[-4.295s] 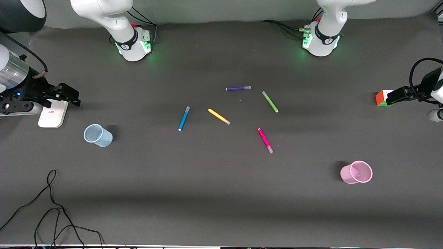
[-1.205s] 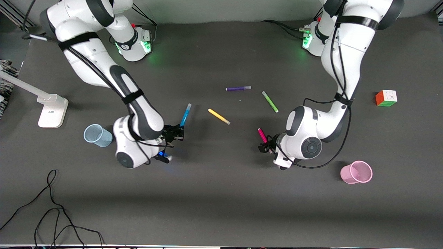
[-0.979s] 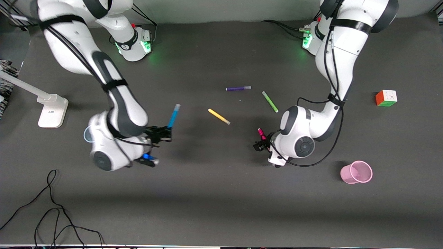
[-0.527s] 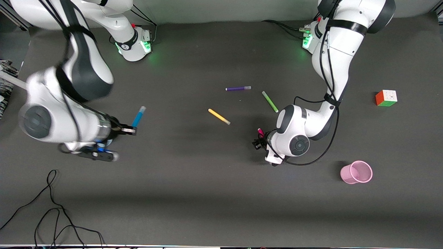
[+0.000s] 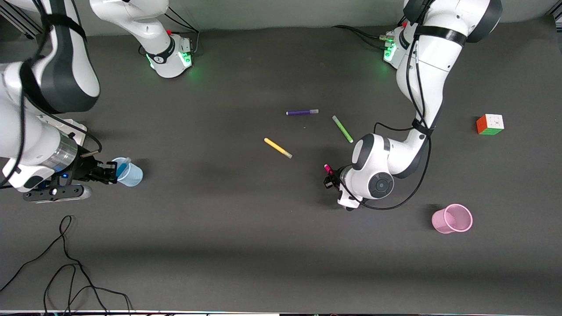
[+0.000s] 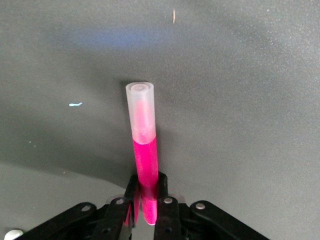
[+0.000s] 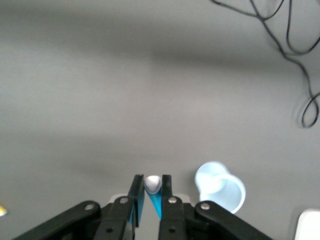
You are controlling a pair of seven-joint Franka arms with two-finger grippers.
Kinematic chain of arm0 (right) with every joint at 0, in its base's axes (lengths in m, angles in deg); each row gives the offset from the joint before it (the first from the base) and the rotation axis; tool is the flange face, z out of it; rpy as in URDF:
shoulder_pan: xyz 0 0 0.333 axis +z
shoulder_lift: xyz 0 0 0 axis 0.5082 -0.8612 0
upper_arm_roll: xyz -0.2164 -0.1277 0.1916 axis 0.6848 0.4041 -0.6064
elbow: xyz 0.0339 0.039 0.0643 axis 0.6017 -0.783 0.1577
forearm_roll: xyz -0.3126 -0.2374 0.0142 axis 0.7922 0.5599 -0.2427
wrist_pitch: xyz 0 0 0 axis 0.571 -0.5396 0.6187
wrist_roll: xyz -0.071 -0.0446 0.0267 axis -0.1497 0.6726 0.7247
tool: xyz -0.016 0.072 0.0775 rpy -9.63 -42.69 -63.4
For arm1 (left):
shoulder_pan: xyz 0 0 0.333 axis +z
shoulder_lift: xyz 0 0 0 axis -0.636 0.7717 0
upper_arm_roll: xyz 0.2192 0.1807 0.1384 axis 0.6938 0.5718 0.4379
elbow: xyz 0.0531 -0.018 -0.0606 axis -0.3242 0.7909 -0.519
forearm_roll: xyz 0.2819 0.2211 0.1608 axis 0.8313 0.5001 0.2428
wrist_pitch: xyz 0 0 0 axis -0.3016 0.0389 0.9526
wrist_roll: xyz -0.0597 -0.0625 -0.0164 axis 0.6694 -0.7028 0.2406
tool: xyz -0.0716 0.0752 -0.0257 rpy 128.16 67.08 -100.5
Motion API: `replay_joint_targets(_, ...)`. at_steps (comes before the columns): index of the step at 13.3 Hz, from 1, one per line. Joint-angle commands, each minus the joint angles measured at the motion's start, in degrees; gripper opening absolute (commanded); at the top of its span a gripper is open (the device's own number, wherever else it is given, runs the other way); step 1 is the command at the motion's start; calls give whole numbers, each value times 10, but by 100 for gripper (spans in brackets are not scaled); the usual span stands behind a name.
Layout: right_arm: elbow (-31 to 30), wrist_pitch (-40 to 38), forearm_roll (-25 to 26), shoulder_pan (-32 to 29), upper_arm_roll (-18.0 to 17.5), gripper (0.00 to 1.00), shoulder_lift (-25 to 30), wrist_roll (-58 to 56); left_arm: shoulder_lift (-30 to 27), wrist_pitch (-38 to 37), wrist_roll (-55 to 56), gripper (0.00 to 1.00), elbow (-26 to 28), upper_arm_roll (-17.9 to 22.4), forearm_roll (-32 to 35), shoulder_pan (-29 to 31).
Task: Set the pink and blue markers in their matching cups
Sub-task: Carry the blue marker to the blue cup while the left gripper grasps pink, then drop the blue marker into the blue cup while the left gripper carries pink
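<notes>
With the right claw (image 5: 112, 170) clenched on the blue marker (image 5: 122, 167) high up and to one side of the blue cup (image 5: 130, 174), it should centre and tip the pen upright before releasing, while the left claw (image 6: 146, 200), gripping the pink marker (image 6: 142, 150) above the table (image 5: 263, 228), needs carrying to the pink cup (image 5: 452, 218).

Blue marker (image 5: 123, 166) held tilted, high up and to one side of upright blue cup (image 5: 131, 176). Pink marker (image 6: 143, 165) held off table; upright pink cup (image 5: 452, 218) well apart.

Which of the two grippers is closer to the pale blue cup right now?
Right. The right gripper, holding the blue marker, is high up and to one side of the blue cup. The left gripper holds the pink marker mid-table.
</notes>
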Motion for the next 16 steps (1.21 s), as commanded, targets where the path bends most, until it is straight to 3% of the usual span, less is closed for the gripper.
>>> replay_joint_targets(1,-132,108,11,5,41,0,69,-84,-21,-58,1,0,-13,6,-4,14)
replay_joint_targets(4,-241,246,9,5,93,0,94,-170,-31,-247,-4,0,-129,5,-3,74)
replay_joint_targets(8,-312,340,-6,3,97,0,88,-181,-25,-471,-72,0,-289,3,-10,172)
replay_joint_targets(11,-329,348,-19,5,101,0,84,-182,-20,-517,-177,0,-308,2,-14,263)
replay_joint_targets(14,-363,385,-19,5,101,0,85,-183,11,-508,-225,0,-309,-1,-75,340)
replay_joint_targets(15,-364,386,-19,5,101,17,83,-183,27,-504,-227,0,-311,-1,-87,354)
replay_joint_targets(16,-363,386,-19,5,101,75,83,-182,42,-498,-232,0,-313,-2,-98,369)
